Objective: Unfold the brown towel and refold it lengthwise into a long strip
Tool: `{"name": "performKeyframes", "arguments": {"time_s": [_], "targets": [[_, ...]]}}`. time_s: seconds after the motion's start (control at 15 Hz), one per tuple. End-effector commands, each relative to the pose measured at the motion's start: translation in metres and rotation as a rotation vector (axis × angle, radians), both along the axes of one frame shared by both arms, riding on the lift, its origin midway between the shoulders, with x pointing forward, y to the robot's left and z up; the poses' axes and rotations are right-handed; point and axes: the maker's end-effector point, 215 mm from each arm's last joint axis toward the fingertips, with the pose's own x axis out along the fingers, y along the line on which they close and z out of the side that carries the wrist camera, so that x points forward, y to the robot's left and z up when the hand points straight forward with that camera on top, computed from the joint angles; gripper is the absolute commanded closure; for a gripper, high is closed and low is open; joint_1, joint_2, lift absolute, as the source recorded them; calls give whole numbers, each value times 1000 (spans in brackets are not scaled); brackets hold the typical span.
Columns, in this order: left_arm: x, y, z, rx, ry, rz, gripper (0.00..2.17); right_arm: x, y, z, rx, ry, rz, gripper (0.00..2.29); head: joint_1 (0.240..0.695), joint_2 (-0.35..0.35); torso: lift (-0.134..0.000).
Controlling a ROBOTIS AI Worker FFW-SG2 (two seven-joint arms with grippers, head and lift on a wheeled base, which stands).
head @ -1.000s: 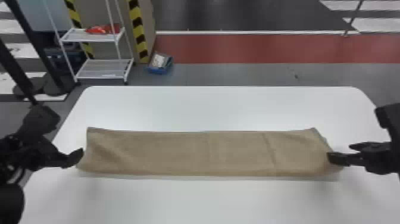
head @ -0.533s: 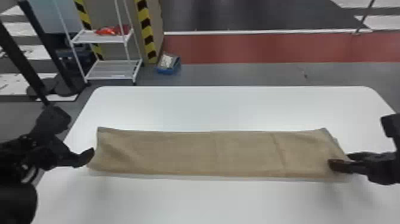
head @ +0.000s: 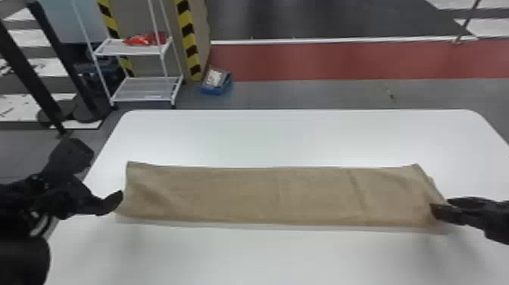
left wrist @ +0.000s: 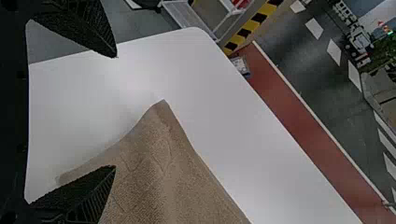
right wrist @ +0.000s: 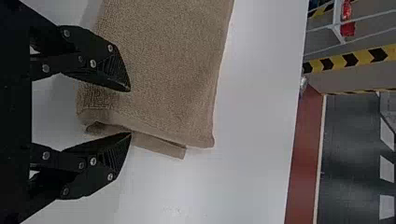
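Note:
The brown towel (head: 265, 195) lies as a long strip across the table, its ends toward the left and right. My left gripper (head: 104, 176) stands open at its left end; in the left wrist view, that gripper (left wrist: 116, 111) has one finger over the towel (left wrist: 159, 177) and the other off to the side. At the right end is my right gripper (head: 441, 204). The right wrist view shows this gripper (right wrist: 130, 112) open, one finger over the towel (right wrist: 163, 60), the other beside its end edge, where a lower layer sticks out.
The white table (head: 288, 138) extends beyond the towel on its far and near sides. Behind it stand a white shelf rack (head: 144, 89) with a red item and a blue box (head: 216, 81) on the floor.
The head view has shifted, so towel and table appear farther right. My right gripper's fingers look closer together than a second ago. Beside the towel's left end, my left gripper looks unchanged.

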Motion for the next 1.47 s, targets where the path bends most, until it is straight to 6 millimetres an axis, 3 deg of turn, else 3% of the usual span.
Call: {"name": "performKeyframes", "arguments": {"time_s": [0.0,0.13,0.2,0.47,0.53,0.6,0.87,1.07,1.27,1.4], "targets": [[0,-2,1,0,-2,-4,22,2,-2,5,-2,-12,0,552,695,59,-123],[0,-3,0,-2,0,-6,26,2,4,1,0,-4,9,626,695,53,-123],[-1,-4,0,-3,1,-7,26,3,6,-1,-1,0,13,778,695,53,-123],[-4,-1,-1,0,3,-5,29,3,5,1,0,-5,10,853,695,60,-123],[-3,0,0,2,-1,-3,33,2,2,3,1,-7,3,1072,695,61,-123],[-4,0,-1,2,1,-3,33,1,0,7,3,-16,1,1119,695,61,-123],[-5,-1,-2,5,0,-5,36,-19,-8,29,28,-72,-17,1119,695,54,-123],[-5,-3,-2,5,0,-9,36,-41,-1,20,32,-93,6,1119,695,49,-123],[-4,-7,-4,-1,0,-13,36,-43,11,17,-25,-168,73,1119,695,55,-123],[-5,-7,-2,-2,-4,-13,36,-33,24,67,-22,-391,151,1119,695,62,-123]]}}
